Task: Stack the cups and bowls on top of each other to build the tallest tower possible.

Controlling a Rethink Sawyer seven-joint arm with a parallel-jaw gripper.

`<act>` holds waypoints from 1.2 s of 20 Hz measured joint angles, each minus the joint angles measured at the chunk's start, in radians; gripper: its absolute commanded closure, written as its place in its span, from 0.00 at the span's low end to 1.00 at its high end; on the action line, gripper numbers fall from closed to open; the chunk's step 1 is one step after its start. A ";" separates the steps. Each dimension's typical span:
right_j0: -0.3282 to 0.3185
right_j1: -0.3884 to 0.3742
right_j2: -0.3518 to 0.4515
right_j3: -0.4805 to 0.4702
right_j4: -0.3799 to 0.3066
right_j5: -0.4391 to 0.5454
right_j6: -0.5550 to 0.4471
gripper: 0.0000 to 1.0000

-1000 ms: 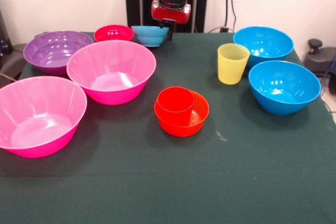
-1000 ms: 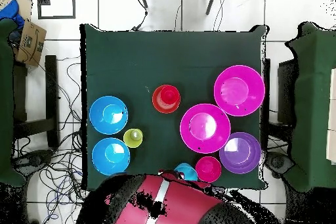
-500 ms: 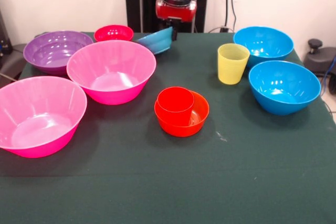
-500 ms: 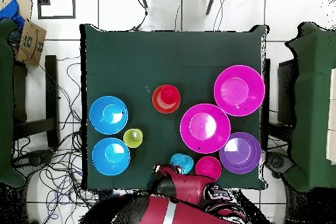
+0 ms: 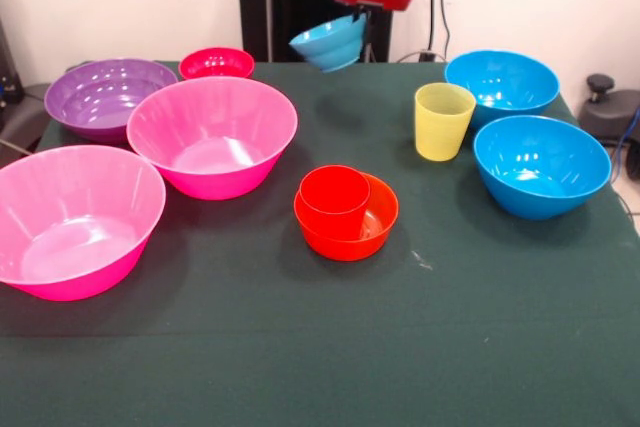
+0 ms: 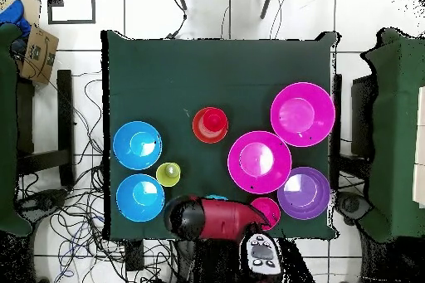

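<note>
My gripper (image 5: 362, 25) is shut on the rim of the small light-blue bowl (image 5: 329, 45), which hangs tilted above the table's far edge. In the overhead view the arm (image 6: 214, 217) covers that bowl almost entirely. The red cup (image 5: 335, 193) stands inside the small orange bowl (image 5: 372, 224) at mid-table, also seen from overhead as the red cup (image 6: 212, 120). The yellow cup (image 5: 443, 119) stands alone beside two large blue bowls (image 5: 502, 82) (image 5: 541, 165). The small red bowl (image 5: 216, 62) sits at the far left.
Two large pink bowls (image 5: 212, 132) (image 5: 75, 217) and a purple bowl (image 5: 103, 97) fill the left side. From overhead, the blue bowls (image 6: 137, 144) (image 6: 140, 197) and yellow cup (image 6: 168, 173) are left, and the pink bowls (image 6: 259, 162) (image 6: 302, 114) are right.
The gripper has lifted the small light-blue bowl off the table beside the small red bowl. It has carried the bowl up and to the right in the front view, tilting it.
</note>
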 measured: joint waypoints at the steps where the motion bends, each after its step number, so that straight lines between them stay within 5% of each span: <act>1: 0.011 -0.012 0.000 -0.014 0.012 0.051 0.000 1.00; 11: 0.128 -0.049 -0.033 -0.218 0.052 0.411 0.005 1.00; 24: 0.148 0.021 -0.057 -0.475 0.079 0.443 0.032 1.00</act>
